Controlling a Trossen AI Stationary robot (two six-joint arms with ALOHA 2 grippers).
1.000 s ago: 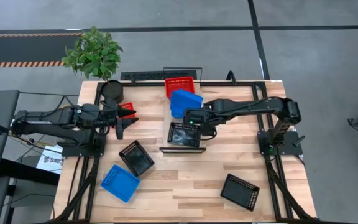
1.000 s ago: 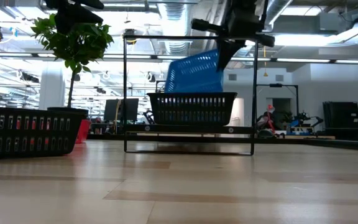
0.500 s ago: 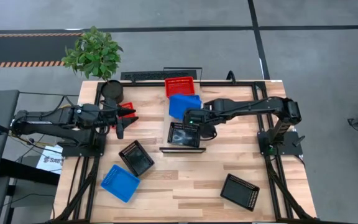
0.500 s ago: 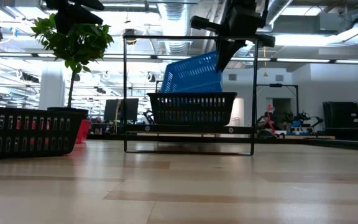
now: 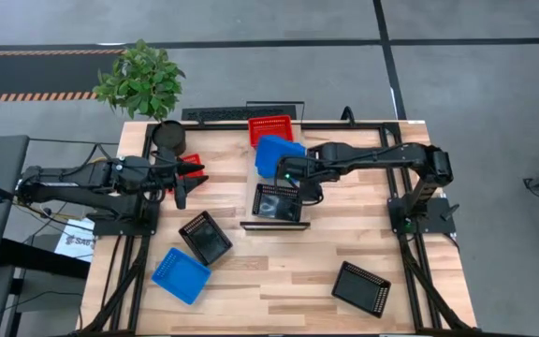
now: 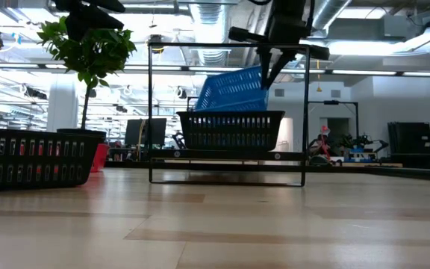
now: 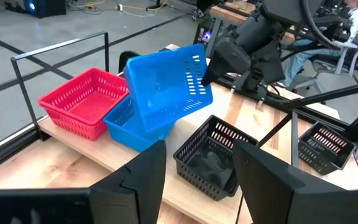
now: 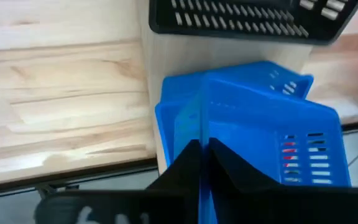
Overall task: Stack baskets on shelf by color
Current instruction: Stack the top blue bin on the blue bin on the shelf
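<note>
The shelf carries a red basket, a blue basket and a black basket in a row. My right gripper is opening on a second blue basket, which tilts steeply over the one on the shelf. In the low view this basket hangs above the black one. My left gripper waits open at the table's left, beside a red basket. My right gripper straddles one end wall of the tilted blue basket at its rim, a finger on each side of the wall. It comes from the table's right, slanting down. The basket stands tilted on edge, its lower end down in the shelf's blue basket.
On the tabletop lie a blue basket and a black one at the near left, and another black basket at the near right. A potted plant stands at the far left corner. The middle near part shows bare wood.
My right gripper has turned slightly, carrying the tilted blue basket with it above the shelf's blue basket.
</note>
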